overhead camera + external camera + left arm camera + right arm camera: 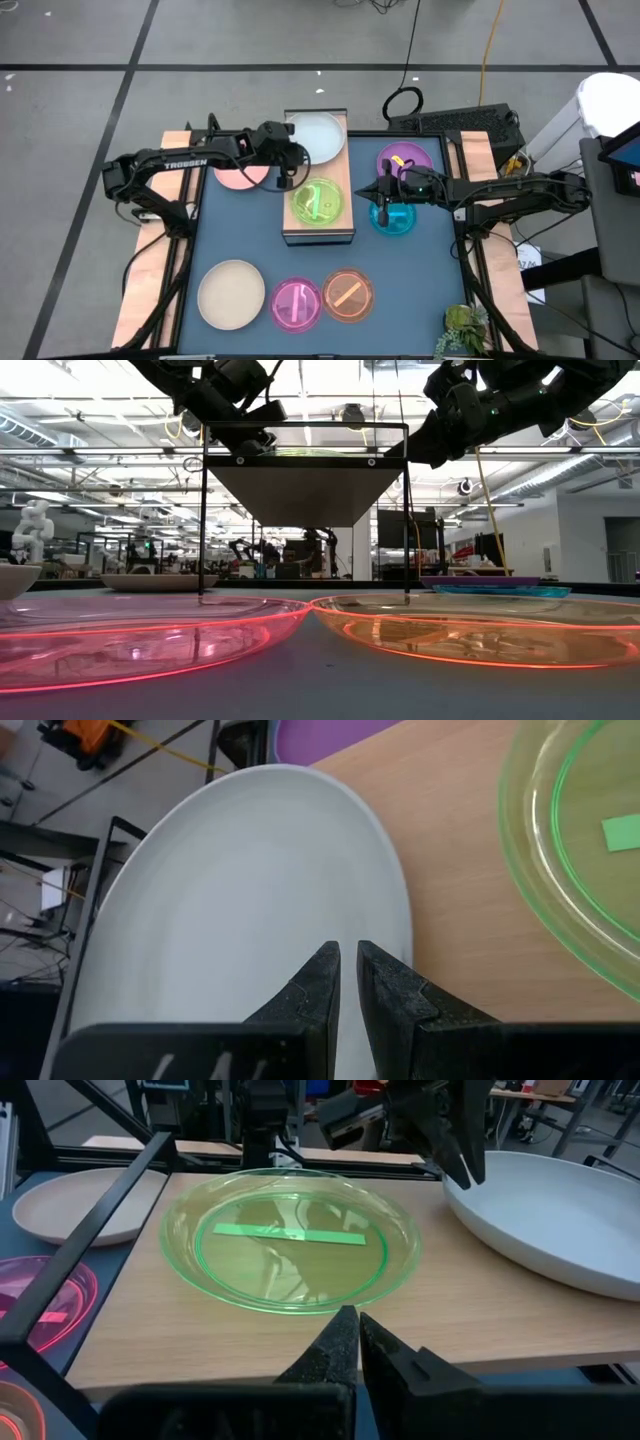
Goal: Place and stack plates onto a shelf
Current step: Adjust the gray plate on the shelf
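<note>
Seen from above, the left arm reaches from the table's left edge toward the shelf (318, 205), and the left gripper (287, 176) hangs at the shelf's left edge. In the left wrist view its fingers (322, 982) stand only a narrow slit apart above the rim of the pale blue-white plate (250, 910), and whether they pinch that rim I cannot tell. Just under this arm, at about nine o'clock from the shelf, the salmon pink plate (238, 178) lies on the table. The cream plate (231, 293) lies at about seven o'clock from the shelf, near the front edge of the table.

The shelf stands at the middle of the table's far edge. On its far end lies the pale blue-white plate, and the green plate (317, 203) lies on its near half, apart from the white one. At six o'clock from the shelf the magenta plate (296, 303) and the orange plate (347, 294) lie side by side, with their rims touching or nearly touching.

To the right, at about two o'clock from the shelf, the purple plate (405, 160) lies on the table, and the teal plate (393, 217) lies at about four o'clock. The right gripper (380, 190) hangs between the shelf's right edge and these two plates. In the right wrist view its fingers (335, 1348) are fully closed and hold nothing; they point at the green plate.
</note>
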`<state>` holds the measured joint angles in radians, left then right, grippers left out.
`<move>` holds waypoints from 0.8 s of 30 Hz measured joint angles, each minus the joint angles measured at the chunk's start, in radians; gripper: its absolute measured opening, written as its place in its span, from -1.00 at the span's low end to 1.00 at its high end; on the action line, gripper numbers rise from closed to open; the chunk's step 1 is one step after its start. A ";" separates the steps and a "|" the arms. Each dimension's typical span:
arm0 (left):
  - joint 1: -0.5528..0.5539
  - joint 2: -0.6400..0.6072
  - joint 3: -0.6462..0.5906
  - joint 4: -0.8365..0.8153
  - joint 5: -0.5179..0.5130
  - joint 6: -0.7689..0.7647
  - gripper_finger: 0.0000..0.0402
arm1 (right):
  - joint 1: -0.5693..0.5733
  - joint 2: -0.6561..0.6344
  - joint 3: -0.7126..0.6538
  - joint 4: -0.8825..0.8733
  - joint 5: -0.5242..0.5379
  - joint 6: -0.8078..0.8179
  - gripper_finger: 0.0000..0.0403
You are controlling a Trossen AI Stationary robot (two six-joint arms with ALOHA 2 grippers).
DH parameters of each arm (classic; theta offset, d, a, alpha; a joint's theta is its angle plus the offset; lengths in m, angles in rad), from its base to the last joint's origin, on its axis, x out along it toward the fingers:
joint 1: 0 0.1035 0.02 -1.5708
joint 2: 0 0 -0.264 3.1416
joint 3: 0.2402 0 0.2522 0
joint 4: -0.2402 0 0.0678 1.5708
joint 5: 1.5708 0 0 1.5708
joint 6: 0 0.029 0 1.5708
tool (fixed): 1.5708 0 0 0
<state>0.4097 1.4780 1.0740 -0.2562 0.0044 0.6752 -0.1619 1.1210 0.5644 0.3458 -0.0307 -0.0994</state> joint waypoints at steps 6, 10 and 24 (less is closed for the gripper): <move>-0.018 0.000 0.000 0.000 0.005 0.003 -0.77 | 0.000 0.000 0.000 0.000 0.000 -0.003 -1.00; -0.032 0.000 0.000 0.000 0.005 0.003 -0.77 | 0.000 0.000 0.000 0.000 0.000 -0.003 -1.00; -0.068 -0.058 0.001 0.038 -0.145 -0.069 -0.77 | 0.000 0.000 0.000 -0.003 -0.001 -0.003 -1.00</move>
<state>0.3416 1.4201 1.0748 -0.2186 -0.1409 0.6064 -0.1619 1.1210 0.5644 0.3425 -0.0313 -0.1020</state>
